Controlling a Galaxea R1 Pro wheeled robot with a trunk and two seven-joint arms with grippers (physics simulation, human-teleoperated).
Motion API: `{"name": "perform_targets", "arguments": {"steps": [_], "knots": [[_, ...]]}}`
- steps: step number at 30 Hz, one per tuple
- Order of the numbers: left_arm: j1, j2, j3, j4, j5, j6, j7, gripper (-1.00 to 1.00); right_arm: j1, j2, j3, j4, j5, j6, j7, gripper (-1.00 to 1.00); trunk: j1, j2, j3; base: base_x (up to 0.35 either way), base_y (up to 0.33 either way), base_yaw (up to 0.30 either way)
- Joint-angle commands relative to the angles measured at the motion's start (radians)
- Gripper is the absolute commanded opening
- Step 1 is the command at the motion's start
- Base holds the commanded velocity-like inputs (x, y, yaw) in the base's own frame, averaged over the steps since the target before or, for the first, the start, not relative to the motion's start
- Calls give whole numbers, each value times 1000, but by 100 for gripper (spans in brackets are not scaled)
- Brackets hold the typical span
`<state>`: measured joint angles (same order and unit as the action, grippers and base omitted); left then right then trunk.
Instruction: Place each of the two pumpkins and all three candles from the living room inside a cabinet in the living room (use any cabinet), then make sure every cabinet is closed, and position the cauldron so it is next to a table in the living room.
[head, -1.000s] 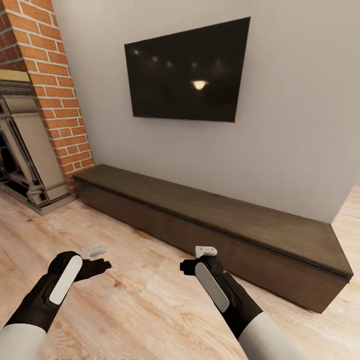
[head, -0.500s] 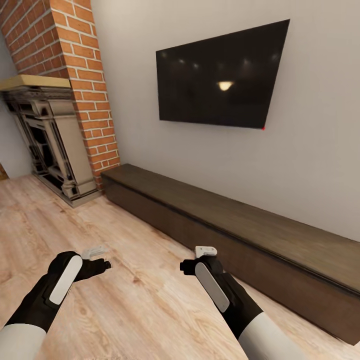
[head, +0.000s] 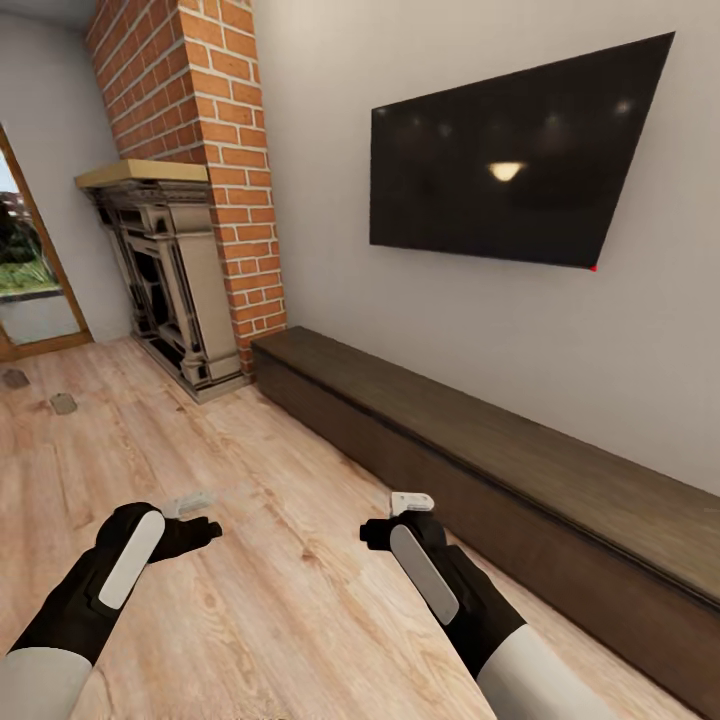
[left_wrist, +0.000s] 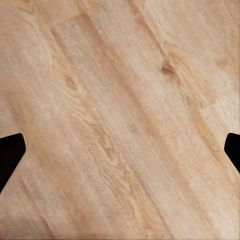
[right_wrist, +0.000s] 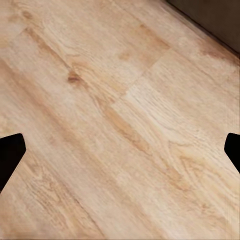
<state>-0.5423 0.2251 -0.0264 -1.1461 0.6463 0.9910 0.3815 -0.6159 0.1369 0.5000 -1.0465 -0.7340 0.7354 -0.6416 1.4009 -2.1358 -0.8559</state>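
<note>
- Cabinet position: the long, low dark-brown unit runs along the wall under the wall-mounted television, starting just beside the brick fireplace and passing out of the head view at its right edge.
- Long axis: it slants across the head view from the fireplace end, far and to the left, toward the near right; its flat fronts appear shut, with no handle or pulled-out compartment to be seen.
- Nearer arm: the right end effector hangs over the plank floor just in front of the cabinet's face, whose dark edge shows in a corner of the right wrist view. The left end effector is well apart from the cabinet, over open floor.
- End effector state: in both wrist views the dark fingertips sit at opposite picture edges with bare floor between them, so both are spread wide and hold nothing.
- Other task things: two small flat objects lie on the floor near the glass garden door, too small to identify.
- Writing: no brand, label or legible text; the television screen carries lamp reflections and a red dot at one corner.
</note>
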Motion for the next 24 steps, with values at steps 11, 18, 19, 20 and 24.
{"name": "perform_targets", "arguments": {"steps": [11, 18, 19, 20, 24], "knots": [[-1, 2, 26, -1, 10, 1, 11, 100, -1, 0, 3, -1, -10, 1, -10, 100, -42, 77, 34, 0, 0, 290], [-1, 3, 34, 0, 10, 1, 11, 100, -1, 0, 4, -1, -10, 1, -10, 100, -46, 84, 37, 0, 0, 290], [-1, 3, 34, 0, 10, 1, 11, 100, -1, 0, 4, -1, -10, 1, -10, 100, -46, 84, 37, 0, 0, 290], [-1, 3, 34, 0, 10, 1, 11, 100, -1, 0, 6, -1, -10, 1, -10, 100, -46, 84, 37, 0, 0, 290], [-1, 3, 34, 0, 10, 1, 11, 100, -1, 0, 28, -1, -9, 0, -10, 100, -46, 84, 37, 0, 0, 290]]}}
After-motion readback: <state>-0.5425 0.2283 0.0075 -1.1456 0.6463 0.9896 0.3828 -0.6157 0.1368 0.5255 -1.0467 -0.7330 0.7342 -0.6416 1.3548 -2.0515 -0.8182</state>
